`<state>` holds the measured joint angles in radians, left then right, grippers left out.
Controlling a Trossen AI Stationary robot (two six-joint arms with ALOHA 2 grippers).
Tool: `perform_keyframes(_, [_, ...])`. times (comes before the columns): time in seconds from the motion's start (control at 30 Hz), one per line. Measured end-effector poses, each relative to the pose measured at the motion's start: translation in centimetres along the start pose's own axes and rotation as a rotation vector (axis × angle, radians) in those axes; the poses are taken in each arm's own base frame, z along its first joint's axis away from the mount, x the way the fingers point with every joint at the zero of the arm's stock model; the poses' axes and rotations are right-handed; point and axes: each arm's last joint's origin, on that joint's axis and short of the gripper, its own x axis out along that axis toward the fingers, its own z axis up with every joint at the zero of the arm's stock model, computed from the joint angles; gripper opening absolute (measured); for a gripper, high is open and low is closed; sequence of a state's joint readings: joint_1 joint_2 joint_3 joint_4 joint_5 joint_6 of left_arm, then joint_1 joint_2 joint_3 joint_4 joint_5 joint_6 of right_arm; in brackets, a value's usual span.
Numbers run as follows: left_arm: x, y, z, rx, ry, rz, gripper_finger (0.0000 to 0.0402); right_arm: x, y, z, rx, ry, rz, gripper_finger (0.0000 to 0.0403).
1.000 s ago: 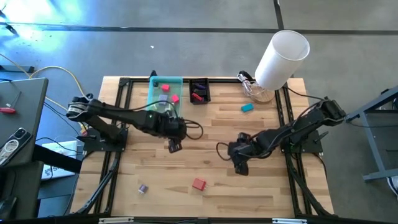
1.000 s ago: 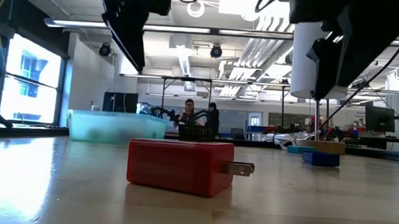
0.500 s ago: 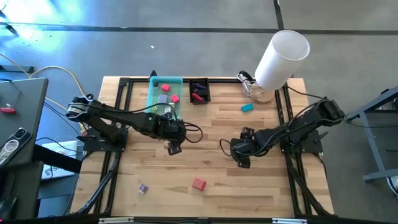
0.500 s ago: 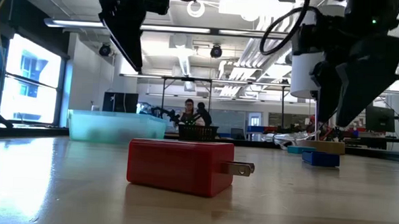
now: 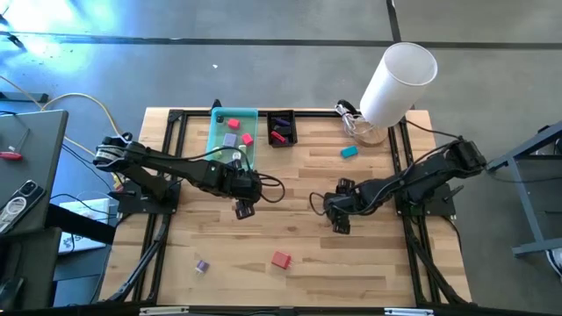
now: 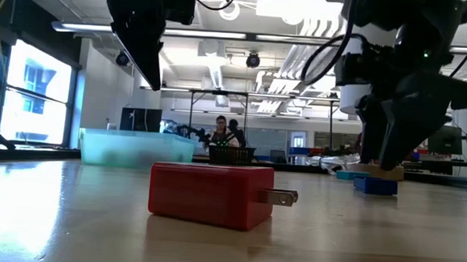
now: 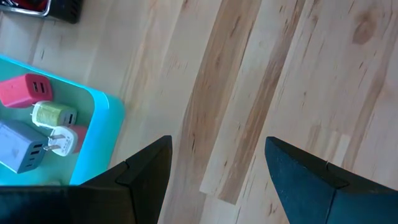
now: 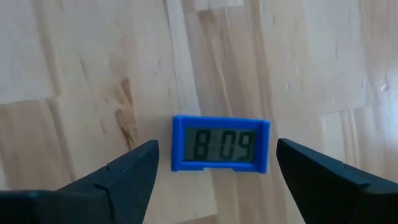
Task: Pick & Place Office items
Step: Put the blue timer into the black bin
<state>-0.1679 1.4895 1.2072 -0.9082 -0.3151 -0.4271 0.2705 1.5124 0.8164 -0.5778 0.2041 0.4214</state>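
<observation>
Left end effector (image 5: pixel 245 209) hovering spread and empty above the pale wooden plank tabletop (image 5: pixel 299 175), just near-right of the translucent teal rectangular tray (image 5: pixel 219 133); dark fingers (image 7: pixel 144 171) apart over bare wood in the left wrist view. In that tray, against its wall (image 7: pixel 103 124): a pink plug-in charger block (image 7: pixel 25 90), a pale green-and-white cylindrical adapter (image 7: pixel 53 114), a grey-lilac charger block (image 7: pixel 20 147) and a white-and-pink plug piece (image 7: pixel 64 139). Right end effector (image 5: pixel 342 222) also spread and empty, right of centre, poised directly over a small blue-framed digital clock with a grey display (image 8: pixel 220 144), lying flat on the wood between the two fingers (image 8: pixel 130 175), untouched. Near the front edge, a red plug-in charger block with metal prongs (image 5: pixel 280 259), large in the low view (image 6: pixel 212 193); to its left a small purple-grey piece (image 5: pixel 201 265). At the far edge, a small black mesh basket (image 5: pixel 282 127) holding something red, beside the tray. Farther right, a teal blocky piece (image 5: pixel 349 151) on the wood near a large white cylinder (image 5: pixel 399 82) leaning at the far right corner.
</observation>
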Motion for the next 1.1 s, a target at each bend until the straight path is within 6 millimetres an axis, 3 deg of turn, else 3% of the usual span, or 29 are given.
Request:
perform_keyframes(0.47, [0.0, 0.0, 0.0, 0.0, 0.0, -0.002, 0.0249, 0.7, -0.2, -0.1, 0.011, -0.036, 0.01, 0.0314])
perform_keyframes(0.83, [0.0, 0.0, 0.0, 0.0, 0.0, -0.002, 0.0249, 3.1, 0.2, -0.5, -0.016, 0.048, -0.025, 0.0314])
perform_keyframes(1.1, [0.0, 0.0, 0.0, 0.0, -0.001, -0.002, 0.0249, 3.8, 0.3, -0.5, -0.032, 0.064, -0.023, 0.0314])
